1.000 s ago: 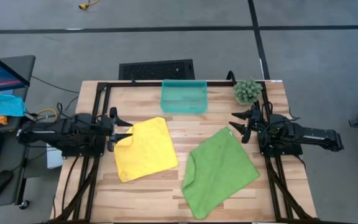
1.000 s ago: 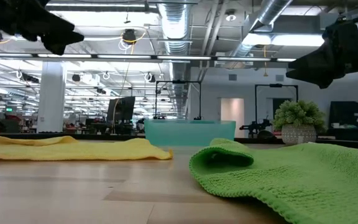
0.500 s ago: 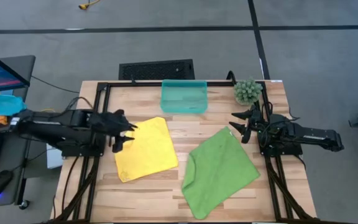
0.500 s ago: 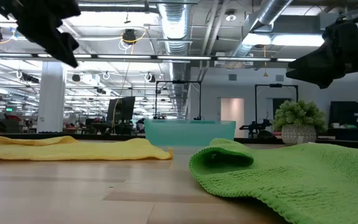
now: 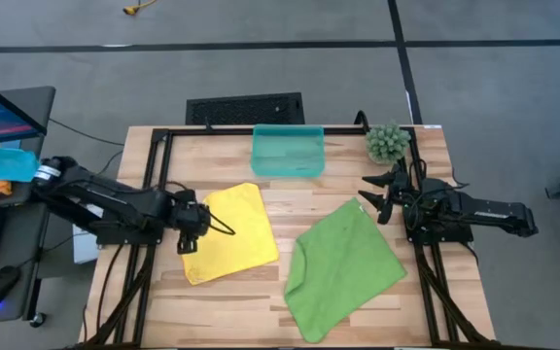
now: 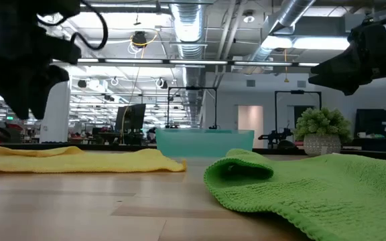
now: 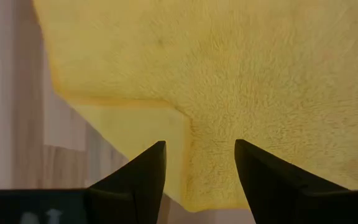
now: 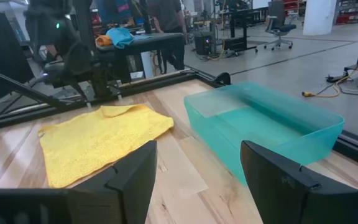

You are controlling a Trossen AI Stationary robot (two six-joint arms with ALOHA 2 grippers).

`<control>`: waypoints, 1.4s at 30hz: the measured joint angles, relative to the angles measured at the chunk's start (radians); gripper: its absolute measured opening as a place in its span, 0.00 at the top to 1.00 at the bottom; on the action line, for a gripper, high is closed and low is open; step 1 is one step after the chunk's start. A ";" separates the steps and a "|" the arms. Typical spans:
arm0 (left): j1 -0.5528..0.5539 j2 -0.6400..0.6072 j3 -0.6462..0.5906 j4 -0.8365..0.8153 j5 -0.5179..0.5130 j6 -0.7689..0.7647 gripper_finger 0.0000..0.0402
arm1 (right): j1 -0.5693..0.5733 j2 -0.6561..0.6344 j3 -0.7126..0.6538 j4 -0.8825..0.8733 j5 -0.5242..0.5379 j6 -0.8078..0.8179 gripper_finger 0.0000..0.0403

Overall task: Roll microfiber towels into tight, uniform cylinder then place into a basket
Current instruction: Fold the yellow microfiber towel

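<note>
Yellow towel (image 8: 101,142) beside teal basket (image 8: 272,134)

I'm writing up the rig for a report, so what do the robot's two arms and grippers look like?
Both arms are black and jointed. The left gripper and right gripper each end in two dark, wedge-shaped fingers. A thin black cable loops off the left one.

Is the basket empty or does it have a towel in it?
Empty: the basket shows only its bare teal floor; both towels lie on the table.

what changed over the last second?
Left gripper swung from level to pointing down and dropped over the yellow towel's left edge, jaws open, nothing held. Right gripper, green towel and basket unchanged.
</note>
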 joint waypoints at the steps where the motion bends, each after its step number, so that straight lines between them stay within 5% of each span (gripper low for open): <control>1: -0.006 0.021 0.000 0.004 -0.002 -0.005 0.54 | 0.000 0.000 0.000 0.000 0.000 0.000 0.37; 20: -0.016 0.313 -0.001 0.085 -0.106 -0.005 0.54 | 0.000 0.000 0.000 0.000 0.000 0.000 0.37; 42: -0.016 0.326 -0.001 0.102 -0.157 -0.007 0.70 | 0.000 0.000 0.000 0.000 0.000 0.034 0.37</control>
